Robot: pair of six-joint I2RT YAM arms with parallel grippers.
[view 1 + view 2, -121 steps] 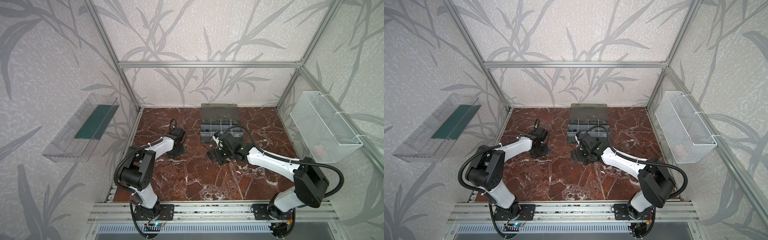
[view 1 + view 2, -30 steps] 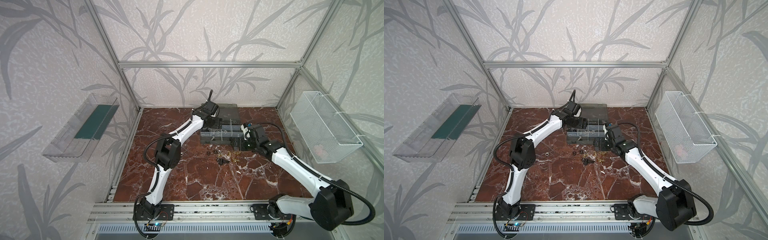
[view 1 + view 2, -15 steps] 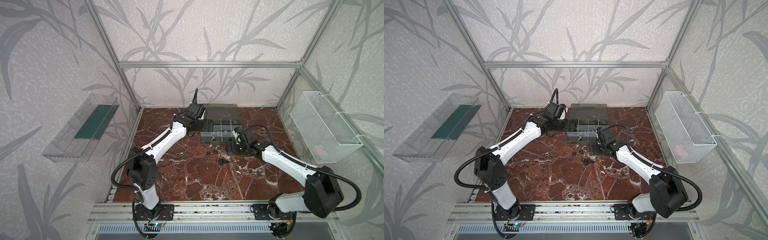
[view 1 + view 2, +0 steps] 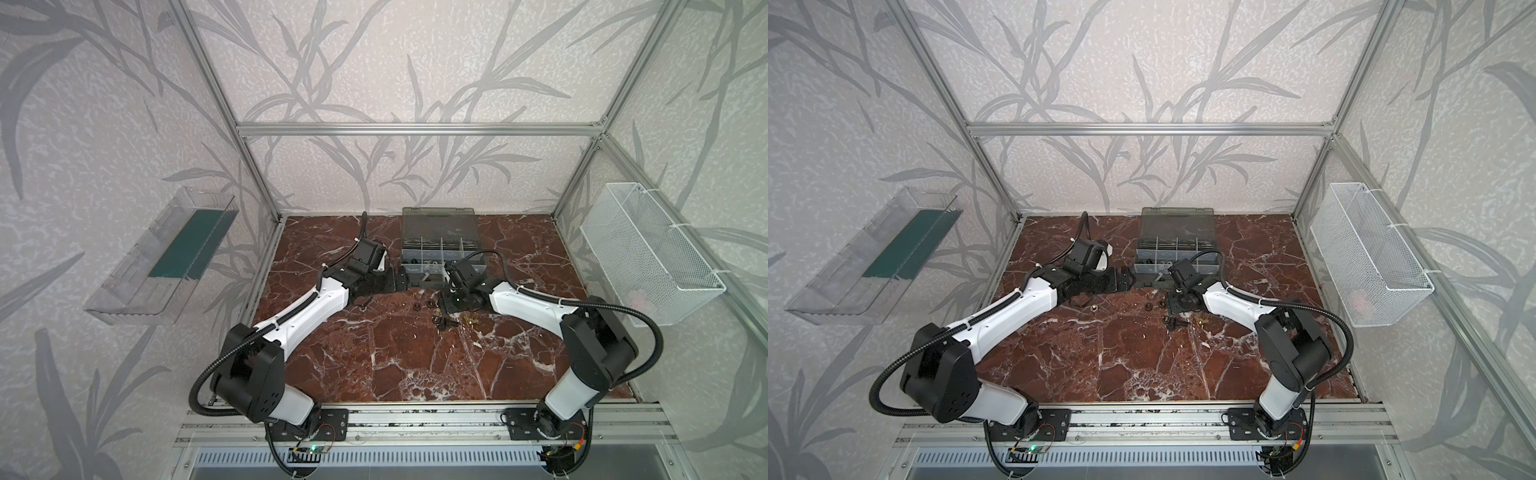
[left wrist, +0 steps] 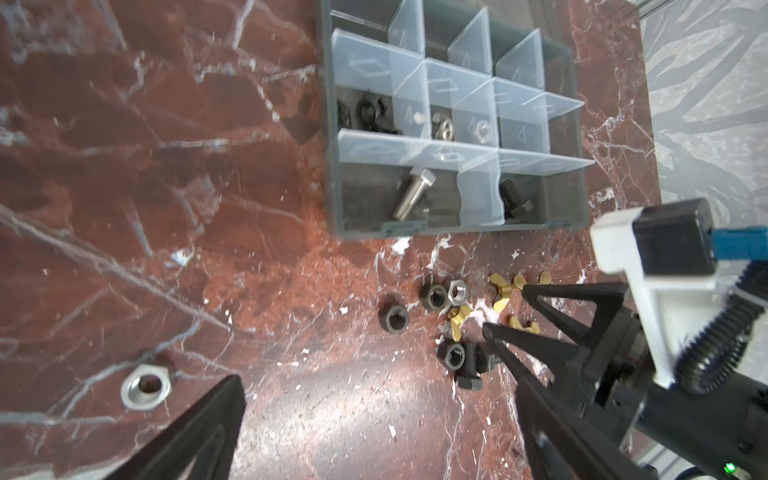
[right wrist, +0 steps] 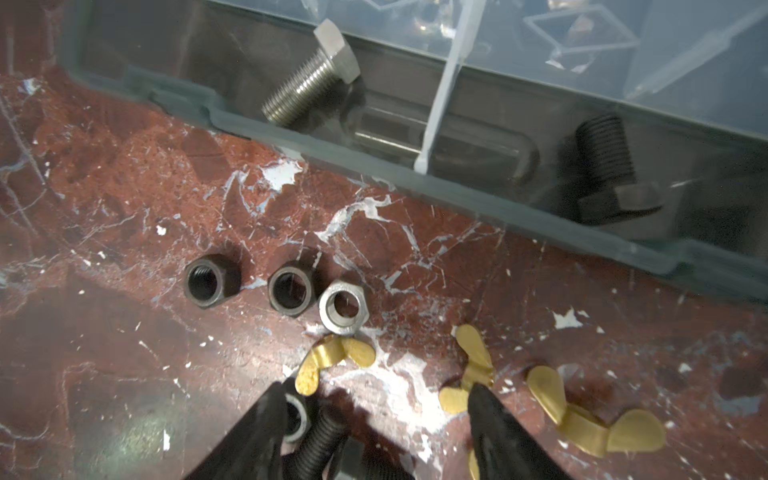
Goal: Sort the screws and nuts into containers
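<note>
Risk, black screw: the black screw (image 6: 322, 440) and a black nut (image 6: 298, 411) lie under and against one finger of the right pincer (image 6: 374, 409). A squeeze from here would likely wedge or flick them instead of seating either between the pads.
Risk, brass wing nut: a brass wing nut (image 6: 457, 399) touches the inner face of the other finger. It is thin and flat, so it could skid out across the marble floor (image 6: 124, 374).
Risk, crowding: the left pincer (image 5: 374, 386) hangs close beside the right one, and I judge a reach into the same cluster could knock the fingers together.
Risk, mis-sort: two sorts of part sit within the right pincer's span, so two could be lifted at once.
Right pincer: about half spread, tips down at the floor, nothing pinched that I can see.
Left pincer: spread wide and empty, above bare floor.
Loose nuts: a row of loose nuts (image 6: 289, 293) lies just ahead of the right tips.
Containers: the containers (image 5: 361, 226) lie beyond that row. The compartments nearest the right pincer already hold a silver screw (image 6: 309, 77) and another black one.
</note>
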